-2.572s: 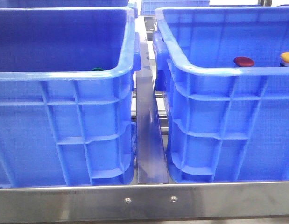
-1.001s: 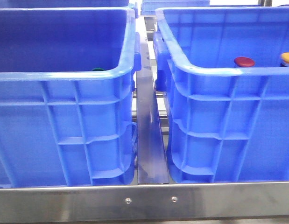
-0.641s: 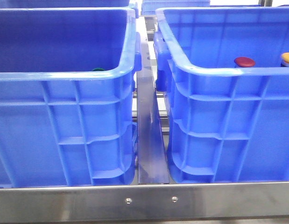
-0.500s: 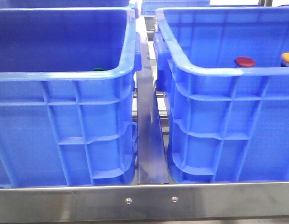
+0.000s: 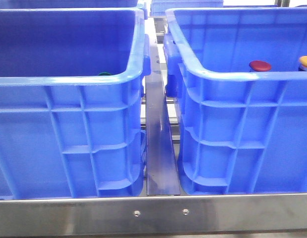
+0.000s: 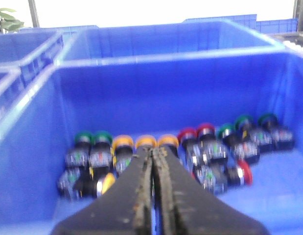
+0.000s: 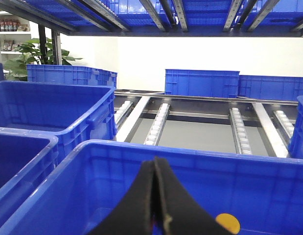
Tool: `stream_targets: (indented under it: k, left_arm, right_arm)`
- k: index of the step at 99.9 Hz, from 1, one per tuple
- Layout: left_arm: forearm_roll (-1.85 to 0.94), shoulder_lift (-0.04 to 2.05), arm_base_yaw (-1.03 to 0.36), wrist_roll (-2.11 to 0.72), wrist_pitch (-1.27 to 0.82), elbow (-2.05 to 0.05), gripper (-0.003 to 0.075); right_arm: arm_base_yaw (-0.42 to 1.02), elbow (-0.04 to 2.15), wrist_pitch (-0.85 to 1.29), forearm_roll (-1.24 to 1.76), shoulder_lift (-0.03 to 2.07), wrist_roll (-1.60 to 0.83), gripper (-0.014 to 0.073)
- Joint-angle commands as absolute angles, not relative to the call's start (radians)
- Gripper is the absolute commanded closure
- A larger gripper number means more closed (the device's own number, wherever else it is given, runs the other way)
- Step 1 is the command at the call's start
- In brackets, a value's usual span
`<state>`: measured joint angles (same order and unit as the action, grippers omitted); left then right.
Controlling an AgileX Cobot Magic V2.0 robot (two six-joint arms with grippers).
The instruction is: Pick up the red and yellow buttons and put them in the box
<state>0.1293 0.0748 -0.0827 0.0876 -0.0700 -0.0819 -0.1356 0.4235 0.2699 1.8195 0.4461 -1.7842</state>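
Observation:
In the front view a red button (image 5: pixel 260 65) and a yellow button (image 5: pixel 306 62) show just above the near rim of the right blue crate (image 5: pixel 232 74); neither gripper appears there. In the left wrist view my left gripper (image 6: pixel 152 151) is shut with nothing in it, its tips in front of a row of yellow buttons (image 6: pixel 146 141), with red buttons (image 6: pixel 187 133) beside them. In the right wrist view my right gripper (image 7: pixel 155 160) is shut above a blue crate (image 7: pixel 190 149), a yellow button (image 7: pixel 227 223) lying close beside it.
Green buttons (image 6: pixel 83 137) lie among the others in the crate (image 6: pixel 166 56) under the left gripper. One green cap (image 5: pixel 103 74) peeks over the left crate's rim (image 5: pixel 69 79). A steel rail (image 5: pixel 160 148) runs between the crates. More blue crates (image 7: pixel 58 107) and roller tracks (image 7: pixel 156 122) stand behind.

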Motion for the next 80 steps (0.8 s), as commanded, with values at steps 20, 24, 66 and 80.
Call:
stream_targets:
  k: [20,24,66,80]
  left_arm:
    - [0.116,-0.038,-0.079,0.088,0.069,0.019,0.0741]
    - [0.116,-0.036,-0.079,0.088,0.058,0.017,0.0741]
    - [0.111,-0.036,-0.079,0.088,0.065,0.017,0.0741]
    - [0.111,-0.036,-0.079,0.088,0.065,0.017,0.0741]
  right_arm:
    - [-0.137,0.449,0.298,1.898,0.447,-1.782,0.0662]
    - [-0.137,0.449,0.298,1.898,0.447,-1.782,0.0662]
    - [-0.137,0.448,0.298,1.898,0.447,-1.782,0.0662]
    - [-0.137,0.448,0.298,1.898,0.447,-1.782,0.0662]
